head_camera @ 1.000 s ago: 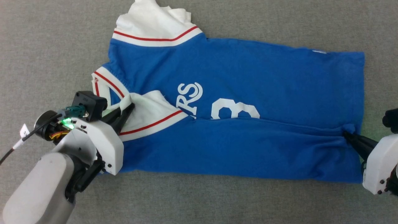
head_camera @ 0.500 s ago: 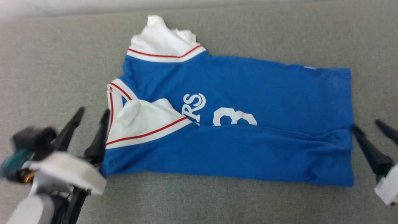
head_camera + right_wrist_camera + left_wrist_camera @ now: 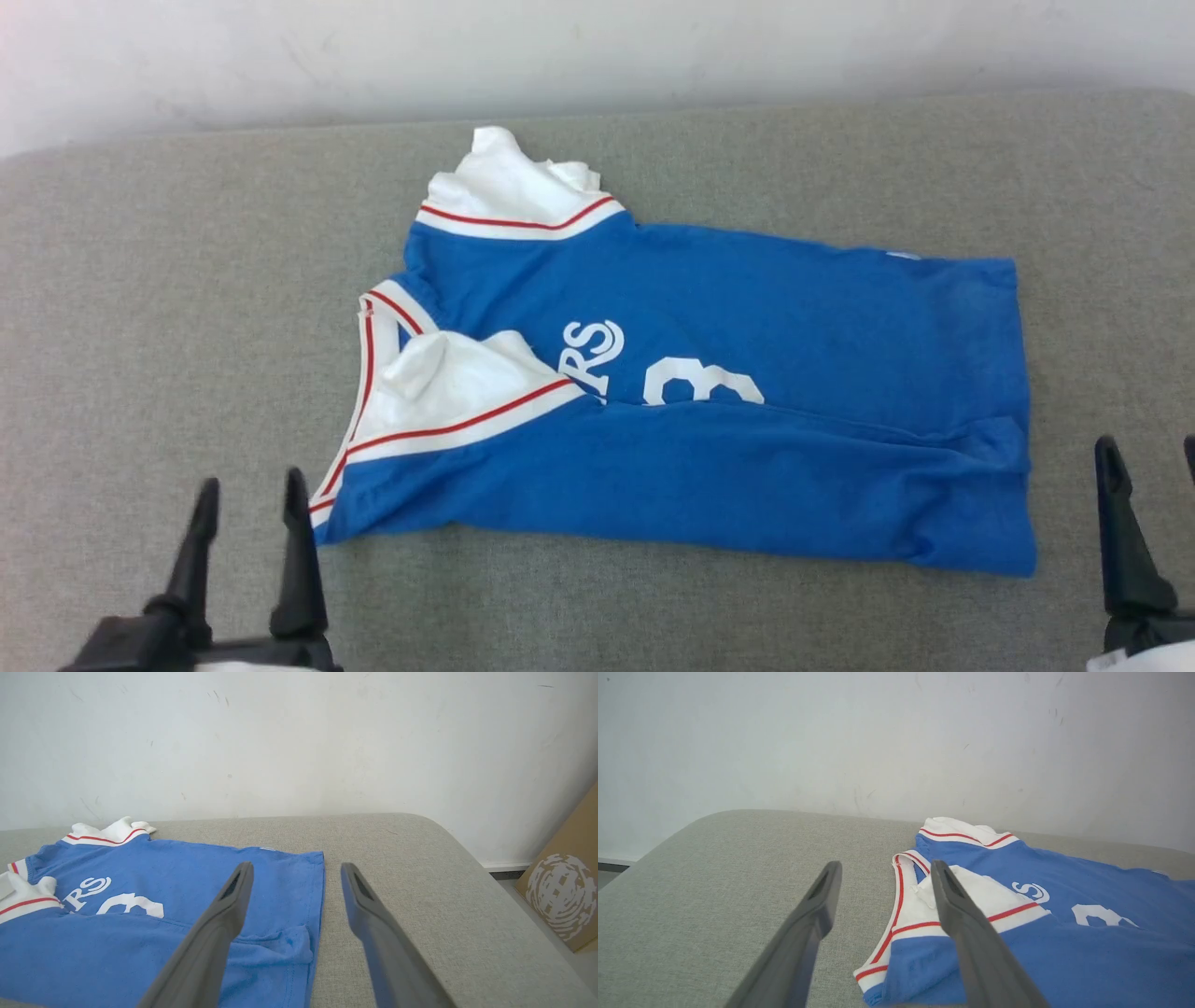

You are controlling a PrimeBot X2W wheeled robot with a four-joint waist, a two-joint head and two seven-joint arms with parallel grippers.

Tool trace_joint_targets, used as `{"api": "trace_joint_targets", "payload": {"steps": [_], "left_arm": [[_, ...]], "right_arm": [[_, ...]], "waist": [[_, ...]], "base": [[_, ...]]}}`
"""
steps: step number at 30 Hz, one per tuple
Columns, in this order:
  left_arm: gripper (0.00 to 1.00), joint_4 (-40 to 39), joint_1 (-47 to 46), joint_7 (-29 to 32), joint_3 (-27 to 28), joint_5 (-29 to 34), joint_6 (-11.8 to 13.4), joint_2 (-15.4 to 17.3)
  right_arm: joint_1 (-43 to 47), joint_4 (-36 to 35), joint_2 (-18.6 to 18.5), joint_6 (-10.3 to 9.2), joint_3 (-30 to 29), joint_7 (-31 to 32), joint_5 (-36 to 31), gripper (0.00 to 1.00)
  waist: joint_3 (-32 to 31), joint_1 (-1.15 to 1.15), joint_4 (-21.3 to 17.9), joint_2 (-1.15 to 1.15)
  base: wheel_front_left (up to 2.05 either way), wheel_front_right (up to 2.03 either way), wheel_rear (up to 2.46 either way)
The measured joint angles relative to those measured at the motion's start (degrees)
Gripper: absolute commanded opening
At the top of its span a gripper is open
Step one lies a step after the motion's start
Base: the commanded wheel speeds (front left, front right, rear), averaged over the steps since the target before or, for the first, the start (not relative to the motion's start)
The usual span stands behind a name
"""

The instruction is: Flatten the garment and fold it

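The garment (image 3: pixel 747 355) lies sideways on the grey padded surface (image 3: pixel 168 327), collar to the left and hem to the right. Its near long side is folded over, hiding the lower half of the white lettering and the "3". One white sleeve (image 3: pixel 448 387) lies on top at the left, and the other is bunched at the far edge. My left gripper (image 3: pixel 252 481) is open, near and left of the collar corner, holding nothing. My right gripper (image 3: pixel 1148 443) is open just right of the hem. The wrist views show the left gripper (image 3: pixel 886 865) beside the garment (image 3: pixel 1064 914) and the right gripper (image 3: pixel 296 866) by the garment's (image 3: pixel 187 882) hem.
A white wall (image 3: pixel 597 47) runs behind the padded surface's far edge. The surface rounds off at its right end (image 3: pixel 448 835), and a cardboard box (image 3: pixel 560 896) stands on the floor beyond it. Bare grey fabric surrounds the garment on all sides.
Both grippers have opened, let go of the sleeve and the hem, and drawn back toward me. The head camera has shifted, so the wall now shows. The garment stays folded.
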Motion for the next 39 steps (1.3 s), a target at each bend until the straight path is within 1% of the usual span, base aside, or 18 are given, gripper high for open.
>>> {"api": "trace_joint_targets", "payload": {"steps": [2,4,9,12,15,17,19,25,26,27,29,31,34,37,39], "left_arm": [[1.0,0.6,0.3,1.5,-0.6,0.7,0.0,0.8],[1.0,1.1,0.2,5.4,-1.2,0.8,-0.3,2.9],[1.0,3.1,-2.9,20.0,-4.0,0.5,-4.1,9.8],[1.0,4.4,-6.4,26.6,-5.1,-0.1,-6.3,12.6],[1.0,5.7,-9.1,31.7,-5.8,-2.3,-8.0,13.4],[1.0,7.0,-10.6,35.2,-6.1,-3.6,-8.3,13.6],[1.0,8.6,-11.7,38.7,-6.6,-4.2,-8.6,14.4],[0.99,10.4,-15.0,44.1,-6.7,-6.9,-9.3,15.2],[0.47,10.4,-15.4,44.5,-6.6,-7.1,-9.3,15.2],[0.0,10.4,-15.8,44.7,-6.5,-7.5,-9.3,15.1],[0.0,10.5,-16.2,44.7,-6.3,-8.6,-9.7,14.7],[0.0,10.4,-16.3,44.3,-6.2,-9.4,-9.7,13.7],[0.0,10.3,-15.7,42.9,-5.8,-9.7,-9.4,12.9],[0.0,9.5,-14.7,41.6,-5.5,-10.1,-8.9,12.0],[0.0,8.7,-14.0,41.1,-5.6,-10.2,-8.6,11.4]], "right_arm": [[0.6,0.2,0.4,0.0,0.2,-0.7,-0.8,1.0],[0.6,0.3,0.6,0.0,0.3,-1.0,-1.8,1.0],[0.3,0.2,0.9,0.0,0.8,-1.0,-2.3,1.0],[-0.3,0.2,1.0,0.0,1.6,-0.9,-2.4,1.0],[-0.8,0.3,1.0,0.0,2.0,-0.8,-2.7,1.0],[-0.9,0.4,1.0,0.0,1.9,-0.5,-2.7,1.0],[-0.9,0.6,1.0,0.0,2.0,-0.4,-2.7,1.0],[-1.8,0.8,0.9,0.0,1.9,-0.3,-2.7,1.0],[-1.8,0.8,0.9,0.0,1.9,-0.3,-2.7,1.0],[-1.8,0.8,0.8,0.0,2.0,0.0,-2.7,1.0],[-2.1,0.8,0.4,0.0,2.3,0.6,-2.7,1.0],[-2.6,0.9,-0.3,0.0,2.7,1.6,-2.7,1.0],[-3.2,1.2,-1.3,0.0,2.9,4.7,-1.5,1.0],[-3.9,1.5,-1.7,0.0,1.6,10.5,1.6,1.0],[-4.4,2.2,-1.7,0.0,-0.3,16.8,3.4,1.0]], "waist": [[-0.4,0.0,0.0,0.0],[-0.5,0.0,-0.1,0.0],[0.0,0.01,-0.4,0.0],[1.0,0.01,-0.6,0.0],[2.4,0.02,-0.9,0.0],[3.4,0.02,-1.2,0.0],[4.3,0.02,-1.6,0.0],[6.6,0.01,-2.8,0.0],[6.9,0.01,-3.0,0.0],[7.1,0.01,-3.2,0.0],[7.2,0.02,-3.4,0.0],[7.1,0.01,-3.4,0.0],[6.4,0.02,-3.1,0.0],[5.7,0.02,-2.7,0.0],[5.3,0.02,-2.3,0.0]], "base": [[0.0,0.0,0.0],[0.0,0.0,0.0],[0.0,0.0,0.0],[0.0,0.0,0.0],[0.0,0.0,0.0],[0.0,0.0,0.0],[0.0,0.0,0.0],[0.0,0.0,0.0],[0.0,0.0,0.0],[0.0,0.0,0.0],[0.0,0.0,0.0],[0.0,0.0,0.0],[0.0,0.0,0.0],[0.0,0.0,0.0],[0.0,0.0,0.0]]}}
